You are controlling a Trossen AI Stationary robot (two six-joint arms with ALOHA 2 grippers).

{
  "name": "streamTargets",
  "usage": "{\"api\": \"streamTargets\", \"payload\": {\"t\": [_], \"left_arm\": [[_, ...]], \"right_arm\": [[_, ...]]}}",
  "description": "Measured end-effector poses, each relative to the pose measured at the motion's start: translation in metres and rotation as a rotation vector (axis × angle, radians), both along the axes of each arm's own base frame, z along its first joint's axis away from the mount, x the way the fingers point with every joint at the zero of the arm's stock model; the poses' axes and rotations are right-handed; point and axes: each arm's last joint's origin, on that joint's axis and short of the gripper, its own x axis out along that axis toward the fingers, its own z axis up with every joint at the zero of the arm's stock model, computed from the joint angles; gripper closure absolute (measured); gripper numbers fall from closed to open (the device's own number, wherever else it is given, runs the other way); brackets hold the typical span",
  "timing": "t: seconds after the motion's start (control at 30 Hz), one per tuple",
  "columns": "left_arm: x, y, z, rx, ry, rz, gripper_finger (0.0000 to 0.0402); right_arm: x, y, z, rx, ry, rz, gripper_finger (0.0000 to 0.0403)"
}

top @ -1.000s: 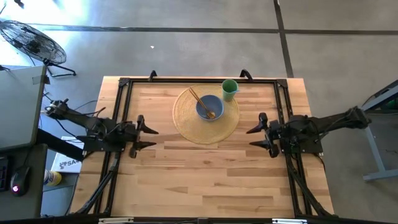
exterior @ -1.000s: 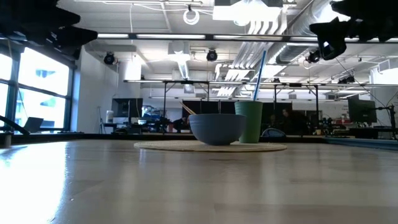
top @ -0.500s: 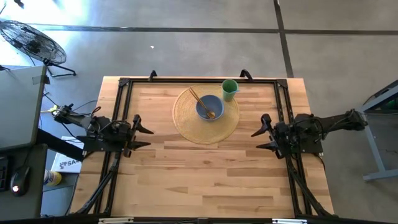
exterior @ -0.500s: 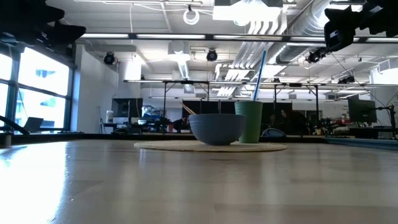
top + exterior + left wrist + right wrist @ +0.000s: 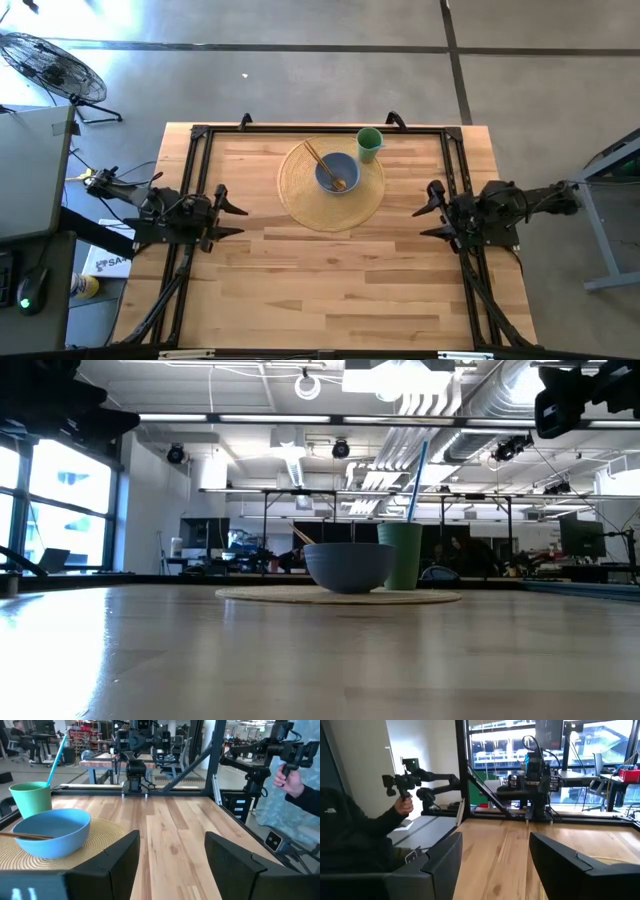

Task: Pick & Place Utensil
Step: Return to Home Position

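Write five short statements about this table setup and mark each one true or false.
1. The blue straw stands in the green cup. True.
2. The green cup sits inside the blue bowl. False: it stands beside the bowl, at the edge of the brown mat.
3. Two chopsticks rest in the blue bowl. True.
4. The right tool grips the straw. False: it is open and empty, near the right edge of the table.
5. The left tool hovers over the mat. False: it is open, near the table's left edge.

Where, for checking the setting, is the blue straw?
In the low view the blue straw leans in the green cup, right of the blue bowl, at the edge of the mat.
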Motion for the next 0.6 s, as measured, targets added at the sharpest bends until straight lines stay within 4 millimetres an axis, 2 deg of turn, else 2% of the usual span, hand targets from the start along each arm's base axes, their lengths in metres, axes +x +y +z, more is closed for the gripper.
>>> {"api": "streamTargets", "payload": {"t": [0.33,0.6], "left_arm": [[0.0000,0.0000,-0.0005,0.000,0.005,0.000,0.0181],[0.0000,0.0000,-0.0006,0.001,0.006,0.000,0.0181]], "right_arm": [[-0.0065,-0.0012,-0.0010,-0.005,-0.011,-0.002,0.0178],[-0.0078,-0.0039,-0.0044,-0.017,0.014,-0.085,0.0178]]}}
